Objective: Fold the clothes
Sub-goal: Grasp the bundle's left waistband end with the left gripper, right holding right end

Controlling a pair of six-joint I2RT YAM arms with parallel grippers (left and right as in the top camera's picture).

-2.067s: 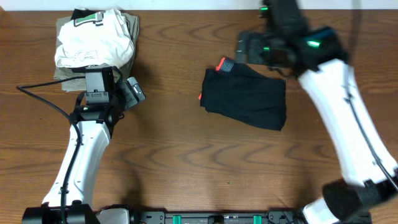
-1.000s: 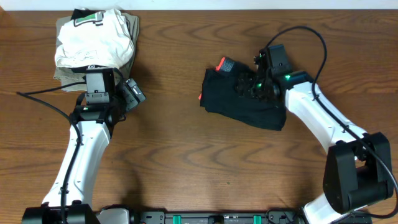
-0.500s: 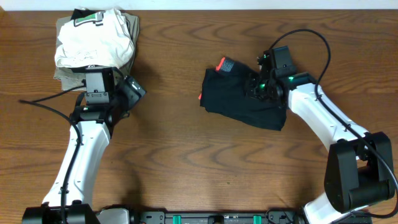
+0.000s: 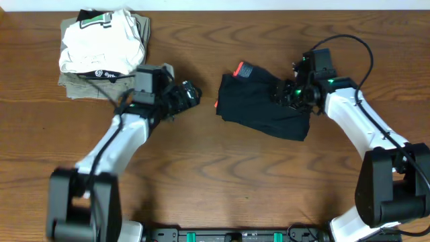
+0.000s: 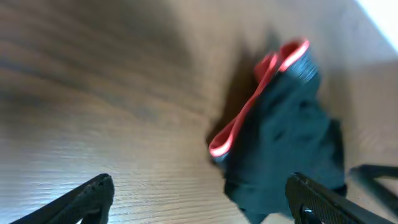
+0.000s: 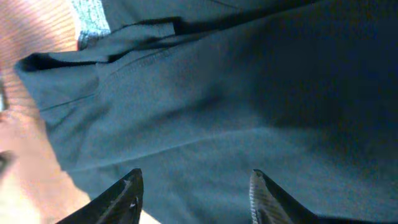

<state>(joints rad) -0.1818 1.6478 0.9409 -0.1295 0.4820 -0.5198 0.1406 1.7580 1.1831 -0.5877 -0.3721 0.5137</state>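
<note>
We see the black pants (image 4: 262, 111) lying as a compact folded bundle on the wooden table (image 4: 201, 168), towards 2 o'clock from the table's middle. Their red lining (image 4: 238, 69) peeks out at the bundle's 11 o'clock corner beside a scrap of grey waistband (image 4: 248, 71), and a second sliver of red shows on the 9 o'clock edge. The left gripper (image 4: 187, 94) hangs over bare wood at 9 o'clock of the pants, near them but apart. In its wrist view we find its fingers (image 5: 90, 194) spread wide and released, with only the table between them, and the pants (image 5: 280, 149) with their red lining (image 5: 249, 118) ahead. The right gripper (image 4: 287, 94) sits over the bundle's 2 o'clock part. Its own camera shows the two fingertips (image 6: 127, 193) parted above smooth black cloth (image 6: 217, 93), released rather than clenched, with the grey waistband (image 6: 90, 18) at the 11 o'clock corner of that view. At 10 o'clock on the table we see a stack of folded garments (image 4: 101, 44), white on top and olive beneath, well apart from the pants.
</note>
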